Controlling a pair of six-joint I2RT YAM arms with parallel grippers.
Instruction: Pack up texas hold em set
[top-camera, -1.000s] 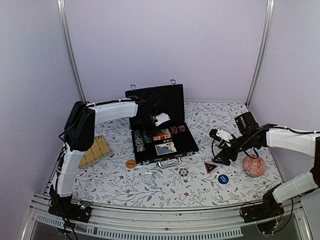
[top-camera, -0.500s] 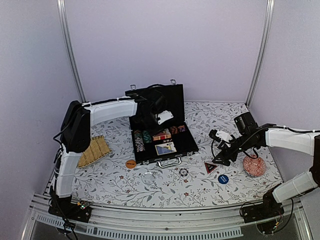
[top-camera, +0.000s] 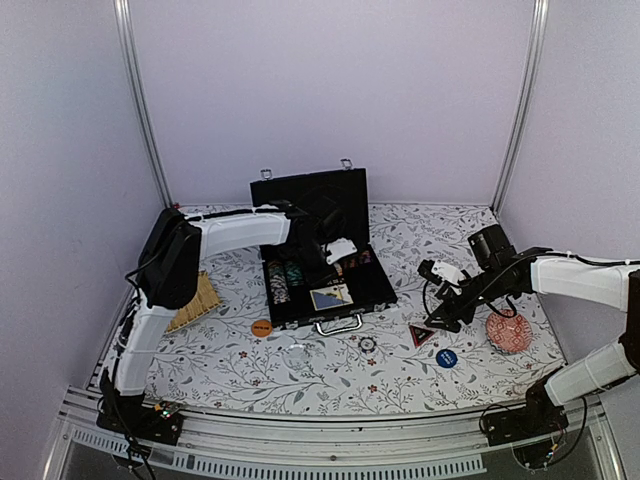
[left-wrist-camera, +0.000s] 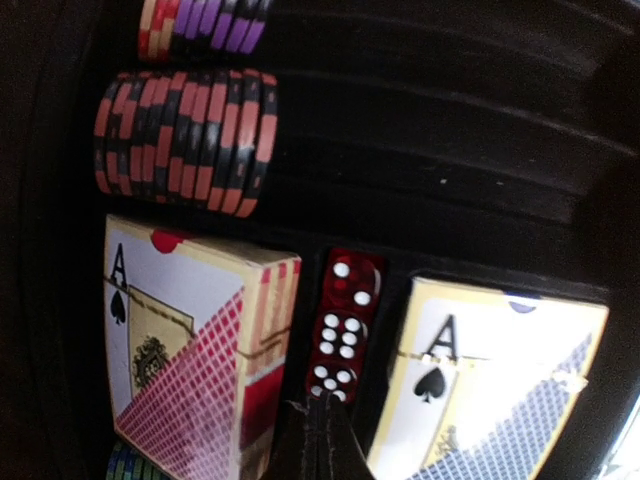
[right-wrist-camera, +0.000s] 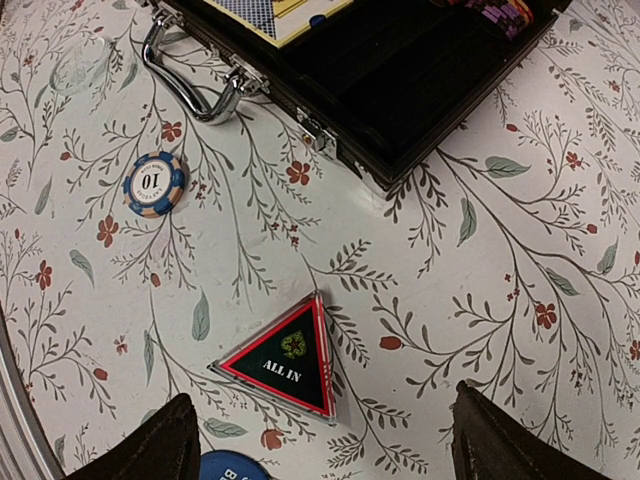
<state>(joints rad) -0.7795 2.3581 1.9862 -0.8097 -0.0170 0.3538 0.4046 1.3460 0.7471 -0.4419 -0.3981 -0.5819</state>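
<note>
The black case (top-camera: 374, 290) lies open at the table's centre, lid up. In the left wrist view it holds black-and-red chips (left-wrist-camera: 185, 140), a red-backed deck (left-wrist-camera: 190, 340), a blue-backed deck (left-wrist-camera: 490, 390) and a row of red dice (left-wrist-camera: 345, 325). My left gripper (left-wrist-camera: 318, 425) is shut, empty, with its tip right at the nearest die; from above the left gripper (top-camera: 335, 266) is inside the case. My right gripper (right-wrist-camera: 320, 450) hangs open over a triangular "ALL IN" marker (right-wrist-camera: 285, 355). From above, the right gripper (top-camera: 440, 312) sits right of the case.
Loose on the floral cloth: a "10" chip (right-wrist-camera: 154, 183), a blue disc (top-camera: 446, 358), an orange disc (top-camera: 261, 327) and a clear disc (top-camera: 297, 352). A red patterned bowl (top-camera: 506, 333) stands far right, a straw tray (top-camera: 190, 300) at left. The case handle (right-wrist-camera: 195, 85) faces the near edge.
My left arm has swung down and right from in front of the lid into the case tray. The right arm has not moved.
</note>
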